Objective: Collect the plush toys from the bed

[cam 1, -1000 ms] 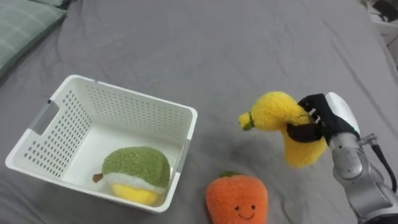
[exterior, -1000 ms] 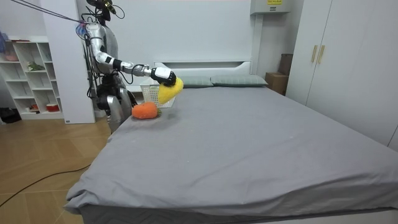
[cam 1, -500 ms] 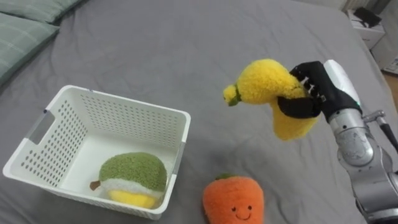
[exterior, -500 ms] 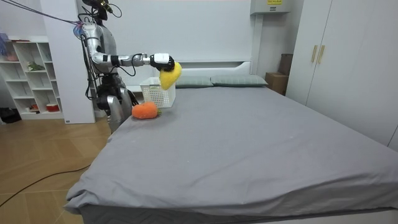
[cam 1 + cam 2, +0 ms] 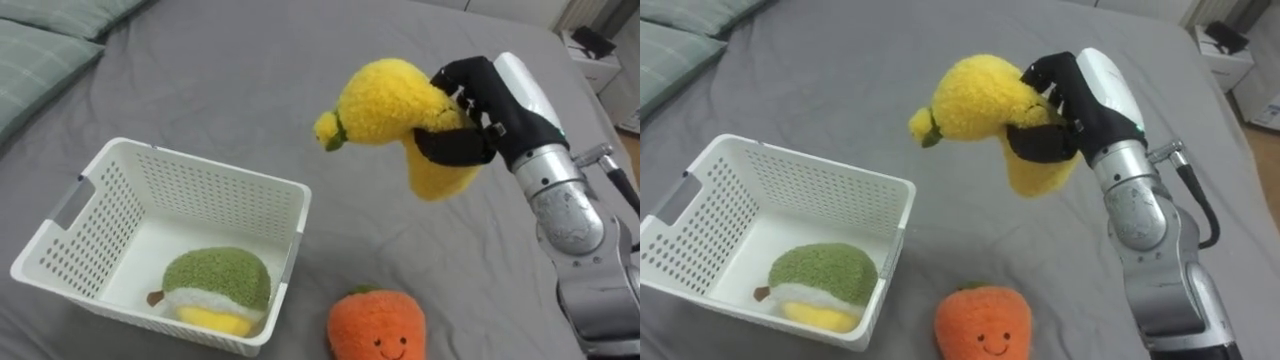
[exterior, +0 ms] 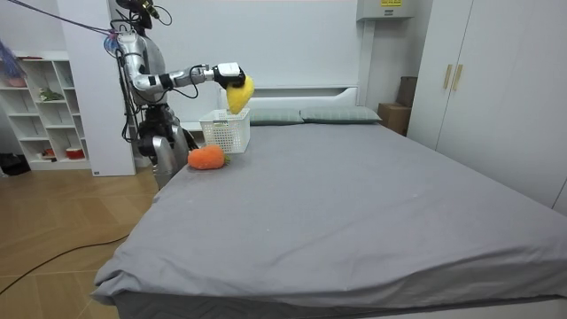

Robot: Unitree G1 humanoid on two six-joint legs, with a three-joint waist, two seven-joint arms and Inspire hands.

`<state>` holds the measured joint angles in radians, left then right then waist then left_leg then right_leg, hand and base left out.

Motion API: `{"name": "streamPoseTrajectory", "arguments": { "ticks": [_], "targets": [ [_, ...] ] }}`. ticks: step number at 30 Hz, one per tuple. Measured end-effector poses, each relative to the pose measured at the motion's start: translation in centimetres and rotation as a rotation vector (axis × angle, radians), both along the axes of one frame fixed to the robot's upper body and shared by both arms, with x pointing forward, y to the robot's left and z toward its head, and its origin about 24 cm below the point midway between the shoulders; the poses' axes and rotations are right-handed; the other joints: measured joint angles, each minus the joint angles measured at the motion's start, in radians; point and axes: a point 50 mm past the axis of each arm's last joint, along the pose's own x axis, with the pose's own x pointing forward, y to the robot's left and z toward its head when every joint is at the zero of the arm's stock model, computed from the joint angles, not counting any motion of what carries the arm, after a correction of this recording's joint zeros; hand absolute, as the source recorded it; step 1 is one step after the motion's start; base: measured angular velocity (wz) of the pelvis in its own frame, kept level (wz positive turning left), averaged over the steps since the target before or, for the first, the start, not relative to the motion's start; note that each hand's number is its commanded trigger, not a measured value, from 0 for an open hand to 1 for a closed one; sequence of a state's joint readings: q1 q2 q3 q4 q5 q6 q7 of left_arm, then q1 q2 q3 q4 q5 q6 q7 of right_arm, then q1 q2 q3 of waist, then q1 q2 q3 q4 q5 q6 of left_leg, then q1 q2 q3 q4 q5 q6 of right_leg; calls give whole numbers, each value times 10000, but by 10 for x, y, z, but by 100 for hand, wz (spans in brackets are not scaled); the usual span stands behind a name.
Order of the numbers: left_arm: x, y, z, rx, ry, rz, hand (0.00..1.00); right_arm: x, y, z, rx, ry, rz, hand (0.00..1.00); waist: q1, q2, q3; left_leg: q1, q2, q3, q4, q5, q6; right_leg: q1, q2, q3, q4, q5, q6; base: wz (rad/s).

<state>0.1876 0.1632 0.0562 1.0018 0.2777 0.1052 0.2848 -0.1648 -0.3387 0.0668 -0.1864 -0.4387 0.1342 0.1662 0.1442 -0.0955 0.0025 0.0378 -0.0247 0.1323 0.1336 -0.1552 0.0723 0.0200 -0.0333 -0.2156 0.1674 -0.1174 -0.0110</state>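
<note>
stands at the corner of the bed (image 5: 250,70) near its head, at the room view's left, body upright. reaches the right arm forward at about shoulder height, forearm angled up and inward over the grey sheet. grips a yellow plush toy (image 5: 380,100) in the right hand (image 5: 475,110), black fingers curled round the toy's middle and thumb pressed in from below, back of the hand turned up and to the right. holds the toy well clear of the bed, one thick end hanging down under the hand, the other end with its small green tip pointing left toward the basket (image 5: 220,190). in the eye views, toy in the air just past the basket's right rim; in the room view, seen above the basket.

white perforated basket on the sheet at lower left, upright, handle slot in its left wall. inside it, on the bottom toward the near wall, a green and yellow plush toy (image 5: 218,280). just right of the basket's near corner, on the sheet, an orange carrot plush (image 5: 378,325) with a smiling face, apart from the basket. at upper left, a grey-green pillow (image 5: 35,60).
</note>
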Motion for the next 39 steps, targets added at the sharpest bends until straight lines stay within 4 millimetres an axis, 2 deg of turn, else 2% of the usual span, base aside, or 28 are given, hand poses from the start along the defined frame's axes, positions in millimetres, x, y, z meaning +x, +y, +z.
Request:
{"name": "streamPoseTrajectory", "arguments": {
  "ticks": [2,8,11,15,22,25,31,32,33,34,36,39],
  "targets": [
    [2,-1,0,-74,-13,-40,0,-1,5,0,110,168,242,100,101,3,2,-6,0,-4,-3,1,0,-2,5,14,-2,0,0,0],
    [9,-1,1,-70,-15,-88,0,-4,35,-7,507,749,1230,100,286,19,14,-72,1,-65,2,1,-1,-6,4,-18,-10,-3,3,3],
    [8,-1,0,-88,40,-173,0,-5,47,-10,718,939,1669,100,324,57,45,-48,0,-73,5,1,0,-19,-5,-57,-13,-3,3,1],
    [12,-2,1,-154,30,-382,0,-7,60,-13,768,1130,2186,100,560,89,70,-84,-2,-83,2,1,0,-39,-5,-95,-16,-4,4,0],
    [22,-3,2,-69,-81,-801,0,-5,89,-5,391,1203,3544,100,901,43,47,-155,-5,-129,4,2,0,-114,-8,-171,-9,-3,4,1],
    [23,-2,2,-51,-60,-791,0,-6,96,-5,281,1366,3882,100,991,29,55,-158,-27,-324,5,3,4,-52,-32,-351,-14,-4,4,17],
    [23,-1,2,39,72,-841,0,-8,101,-7,293,1486,4118,100,1141,-67,39,-208,-38,-556,4,3,5,-16,-28,-363,-17,-10,13,13],
    [23,-1,2,40,74,-842,0,-8,102,-7,292,1497,4157,88,1142,-67,39,-217,-39,-565,4,3,5,-16,-28,-367,-17,-10,14,4],
    [24,-1,3,48,54,-849,0,-9,104,-8,276,1520,4223,68,1143,-72,40,-230,-41,-575,5,3,5,-17,-27,-367,-24,-10,14,3],
    [25,-1,3,67,26,-856,0,-10,105,-8,264,1535,4264,20,1145,-74,42,-238,-45,-587,5,3,5,-15,-28,-359,-37,-10,14,0],
    [25,0,3,133,-2,-858,0,-10,106,-8,272,1536,4305,0,1147,-75,43,-241,-46,-588,5,3,5,-2,-24,-343,-63,-10,14,0],
    [25,1,3,158,-6,-856,0,-10,107,-9,254,1561,4345,0,1140,-74,53,-257,-53,-579,2,3,4,21,-17,-303,-150,-10,15,0]
  ]
}}
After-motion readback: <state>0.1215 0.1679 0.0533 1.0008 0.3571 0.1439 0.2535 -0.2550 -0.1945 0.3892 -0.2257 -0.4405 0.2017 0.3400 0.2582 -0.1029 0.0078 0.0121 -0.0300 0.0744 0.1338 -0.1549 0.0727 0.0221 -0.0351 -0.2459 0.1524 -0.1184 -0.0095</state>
